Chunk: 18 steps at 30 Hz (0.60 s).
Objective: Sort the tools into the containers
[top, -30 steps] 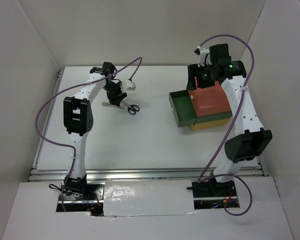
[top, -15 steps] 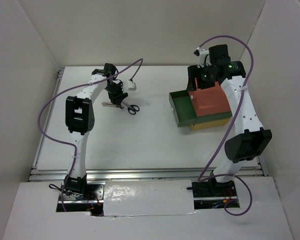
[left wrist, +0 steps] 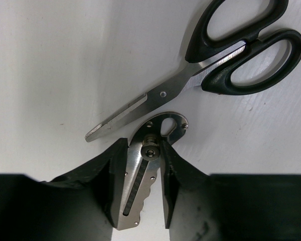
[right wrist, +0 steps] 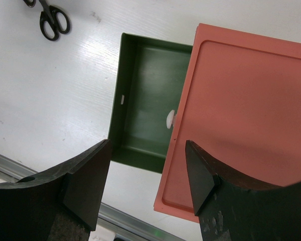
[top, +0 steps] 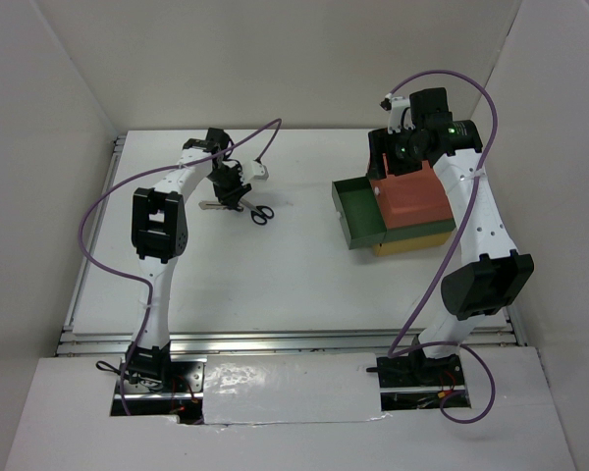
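Observation:
The short silver wrench-like bar (left wrist: pixel 143 175) lies on the white table between the fingertips of my left gripper (left wrist: pixel 144 143), whose jaws press its sides near the bolt. It shows as a pale strip in the top view (top: pixel 214 205) under the left gripper (top: pixel 231 191). The black-handled scissors (left wrist: pixel 231 55) lie just beyond it, apart (top: pixel 260 213). My right gripper (right wrist: pixel 148 144) is open and empty above the container stack: red-orange top box (right wrist: pixel 241 100), dark green middle drawer (right wrist: pixel 118 110) pulled out to the left, yellow bottom (top: pixel 412 242). The pliers are out of view.
The visible part of the green drawer's floor (top: pixel 358 211) is bare; a small white knob (right wrist: pixel 169 118) sits at the red box's edge. White walls enclose the table on three sides. A metal rail (top: pixel 275 339) runs along the near edge.
The left gripper has come down and shifted slightly right over the silver bar. The right arm and the containers have not moved.

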Each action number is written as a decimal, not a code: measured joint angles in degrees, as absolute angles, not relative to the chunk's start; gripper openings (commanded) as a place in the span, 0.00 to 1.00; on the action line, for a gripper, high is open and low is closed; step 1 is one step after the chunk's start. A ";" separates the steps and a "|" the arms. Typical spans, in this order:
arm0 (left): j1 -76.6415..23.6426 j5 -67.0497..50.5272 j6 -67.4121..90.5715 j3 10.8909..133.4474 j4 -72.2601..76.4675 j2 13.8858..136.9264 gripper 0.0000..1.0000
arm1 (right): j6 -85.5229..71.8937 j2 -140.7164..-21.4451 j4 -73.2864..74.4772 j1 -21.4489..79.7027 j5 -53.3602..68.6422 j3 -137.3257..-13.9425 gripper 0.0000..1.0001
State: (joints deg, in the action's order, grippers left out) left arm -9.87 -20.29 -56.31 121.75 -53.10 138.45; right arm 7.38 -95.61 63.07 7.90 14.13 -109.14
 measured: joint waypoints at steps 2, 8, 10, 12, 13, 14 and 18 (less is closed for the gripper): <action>-9.87 -20.27 -56.10 121.75 -53.15 138.45 0.36 | 7.38 -95.61 63.07 7.90 14.11 -109.14 0.68; -9.85 -20.12 -55.75 121.78 -53.25 138.47 0.06 | 7.40 -95.61 63.07 7.90 14.09 -109.14 0.68; -9.85 -20.12 -55.57 121.78 -53.25 138.47 0.00 | 7.40 -95.61 63.07 7.90 14.06 -109.14 0.68; -9.85 -20.03 -55.33 121.78 -53.21 138.47 0.00 | 7.40 -95.61 63.07 7.90 14.09 -109.14 0.67; -9.85 -19.99 -55.27 121.78 -53.21 138.45 0.00 | 7.38 -95.61 63.07 7.90 14.09 -109.14 0.67; -9.85 -19.92 -55.16 121.78 -53.21 138.45 0.00 | 7.38 -95.61 63.07 7.90 14.09 -109.14 0.68; -9.85 -19.73 -53.91 121.21 -53.45 137.84 0.00 | 7.38 -95.61 63.07 7.90 14.13 -109.14 0.67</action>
State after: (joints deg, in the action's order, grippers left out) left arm -9.85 -19.73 -53.91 121.21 -53.45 137.84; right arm 7.38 -95.61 63.07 7.90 14.13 -109.14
